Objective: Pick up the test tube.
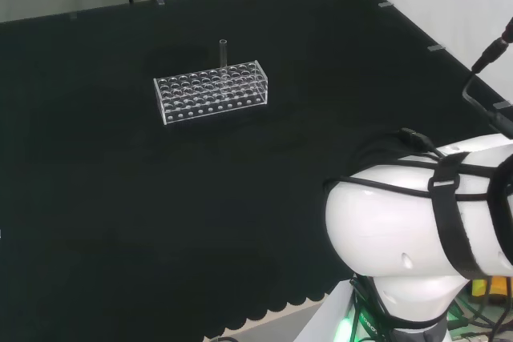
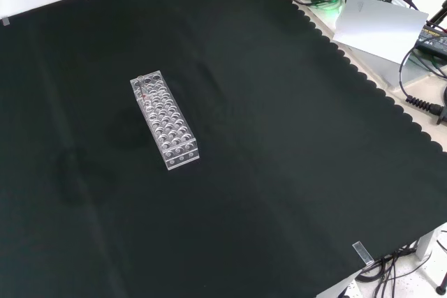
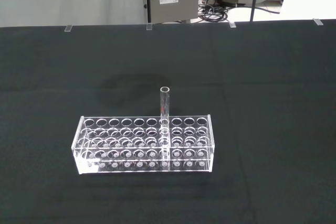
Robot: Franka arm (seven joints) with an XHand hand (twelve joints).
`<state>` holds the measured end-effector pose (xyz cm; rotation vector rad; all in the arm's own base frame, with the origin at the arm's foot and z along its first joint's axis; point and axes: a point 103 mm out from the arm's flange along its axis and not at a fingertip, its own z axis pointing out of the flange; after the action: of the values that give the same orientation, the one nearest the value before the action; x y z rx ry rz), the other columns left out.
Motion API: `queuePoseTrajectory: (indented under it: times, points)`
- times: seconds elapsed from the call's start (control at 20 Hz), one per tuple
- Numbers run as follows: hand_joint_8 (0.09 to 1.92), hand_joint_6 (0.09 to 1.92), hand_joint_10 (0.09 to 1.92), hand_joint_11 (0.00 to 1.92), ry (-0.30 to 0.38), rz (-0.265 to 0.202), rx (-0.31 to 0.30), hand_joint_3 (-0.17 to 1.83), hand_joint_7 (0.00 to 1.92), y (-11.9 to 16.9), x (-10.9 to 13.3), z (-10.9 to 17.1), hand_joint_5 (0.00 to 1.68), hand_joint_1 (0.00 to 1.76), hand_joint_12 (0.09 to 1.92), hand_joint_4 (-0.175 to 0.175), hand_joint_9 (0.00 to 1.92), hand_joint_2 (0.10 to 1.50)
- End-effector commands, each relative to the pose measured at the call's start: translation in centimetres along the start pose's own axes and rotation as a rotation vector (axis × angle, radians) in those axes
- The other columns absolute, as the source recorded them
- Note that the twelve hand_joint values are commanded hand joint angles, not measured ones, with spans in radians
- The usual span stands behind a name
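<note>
Standing upright in a clear rack [image 1: 212, 91], the test tube [image 1: 224, 52] occupies a hole in the rack's back row in the head view. Rack sits alone on the black-clothed worktop [image 1: 120, 198]. Hand state: cannot tell.

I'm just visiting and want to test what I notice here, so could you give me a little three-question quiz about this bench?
1. True or false: the clear glass test tube lies flat on the black cloth.
2. Multiple choice: in the head view, the clear plastic rack with rows of round holes sits A) at the cloth's near edge, B) left of the arm's white links and farther off, C) on top of a box.
3. Fill in: the tube's open mouth points ____.

Key
1. False. It stands upright in the rack, its top rising above it.
2. B.
3. Up.
</note>
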<state>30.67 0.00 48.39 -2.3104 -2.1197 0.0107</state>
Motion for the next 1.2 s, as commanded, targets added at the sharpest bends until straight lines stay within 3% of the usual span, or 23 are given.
queuePoseTrajectory:
  times: [0.05, 0.15, 0.25, 0.5, 1.2]
  points:
    - [0.62, 0.20, 0.75, 0.12, -0.008, 0.003, -0.002, 0.53, 0.17, 0.1, -0.1, 0.1, 0.22, 0.70, 1.51, -0.045, 0.22, 0.75]
    - [0.58, 0.09, 0.80, 0.03, -0.012, 0.004, -0.003, 0.43, 0.04, 0.3, -0.1, 0.2, 0.13, 0.61, 1.53, -0.037, 0.05, 0.80]
    - [0.57, 0.09, 0.82, 0.00, -0.012, 0.002, -0.006, 0.39, 0.01, 0.6, -0.1, 0.1, 0.12, 0.59, 1.54, -0.035, 0.01, 0.82]
    - [0.59, 0.09, 0.85, 0.00, -0.019, -0.020, 0.000, 0.36, 0.00, 3.1, 0.4, 0.3, 0.12, 0.59, 1.54, -0.037, 0.00, 0.82]
    - [0.82, 0.09, 0.98, 0.00, -0.046, -0.037, 0.148, 0.33, 0.04, 12.2, 1.4, 5.3, 0.19, 0.60, 1.59, -0.057, 0.03, 0.83]
